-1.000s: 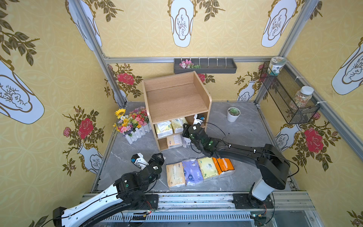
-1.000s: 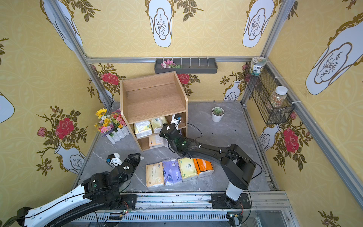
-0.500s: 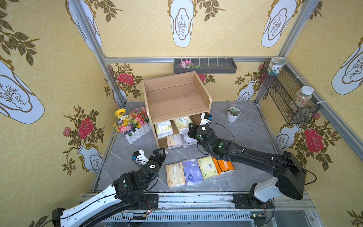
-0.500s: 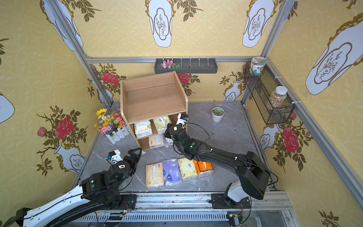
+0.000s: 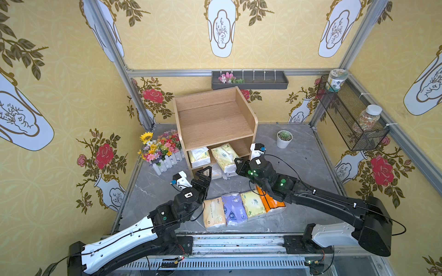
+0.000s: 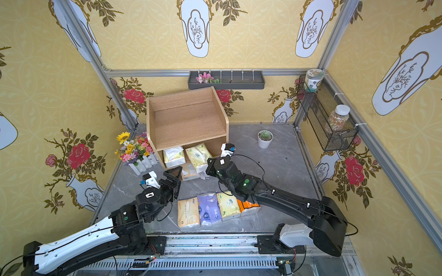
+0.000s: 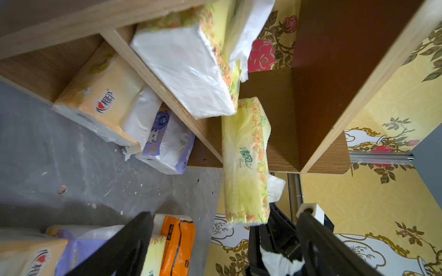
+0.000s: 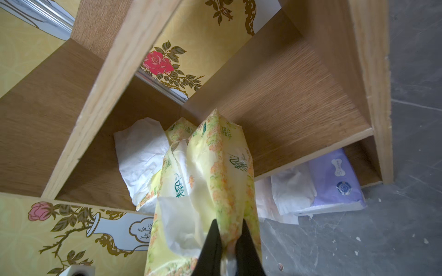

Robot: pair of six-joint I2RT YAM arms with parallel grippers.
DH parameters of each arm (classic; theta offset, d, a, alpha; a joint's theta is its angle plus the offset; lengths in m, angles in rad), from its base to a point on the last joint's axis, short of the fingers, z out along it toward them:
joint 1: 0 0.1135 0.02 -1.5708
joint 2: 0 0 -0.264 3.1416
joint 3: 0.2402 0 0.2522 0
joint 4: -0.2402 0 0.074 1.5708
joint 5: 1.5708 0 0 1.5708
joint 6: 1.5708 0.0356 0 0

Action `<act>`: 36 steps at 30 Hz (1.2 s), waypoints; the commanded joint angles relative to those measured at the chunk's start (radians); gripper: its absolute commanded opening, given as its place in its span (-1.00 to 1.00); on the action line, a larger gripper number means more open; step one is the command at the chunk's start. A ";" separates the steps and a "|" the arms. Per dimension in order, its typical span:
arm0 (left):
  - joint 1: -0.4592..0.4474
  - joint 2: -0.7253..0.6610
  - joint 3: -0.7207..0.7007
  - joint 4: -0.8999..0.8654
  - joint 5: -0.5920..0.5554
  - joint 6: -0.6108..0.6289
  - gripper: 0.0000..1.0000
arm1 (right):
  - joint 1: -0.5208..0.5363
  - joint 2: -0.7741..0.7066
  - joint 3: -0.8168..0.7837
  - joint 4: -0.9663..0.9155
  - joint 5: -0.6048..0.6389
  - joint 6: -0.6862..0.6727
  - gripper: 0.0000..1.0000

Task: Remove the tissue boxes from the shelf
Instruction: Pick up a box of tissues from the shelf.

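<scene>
pale-yellow floral plastic wraps the tissue pack (image 8: 215, 179) in your right jaws, which pinch its crinkled near end. its long axis runs front to back: the far end sits inside the middle tier of the light-wood shelf (image 5: 215, 119), and the near end hangs out past the front edge towards your right arm. beside it on that tier lies a second soft pack (image 5: 198, 156) with white tissue showing on top. on the bottom tier, a cream pack (image 7: 102, 105) and a lavender pack (image 7: 167, 141) poke out onto the grey marbled worktop (image 5: 299, 167). your left jaws are spread wide and empty just in front of that tier. a row of four packs (image 5: 233, 209) lies near the worktop's front edge.
</scene>
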 commanded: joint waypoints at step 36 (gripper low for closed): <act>0.104 0.325 0.072 0.323 0.252 0.063 -0.35 | 0.040 -0.197 -0.063 -0.193 -0.159 -0.088 -0.42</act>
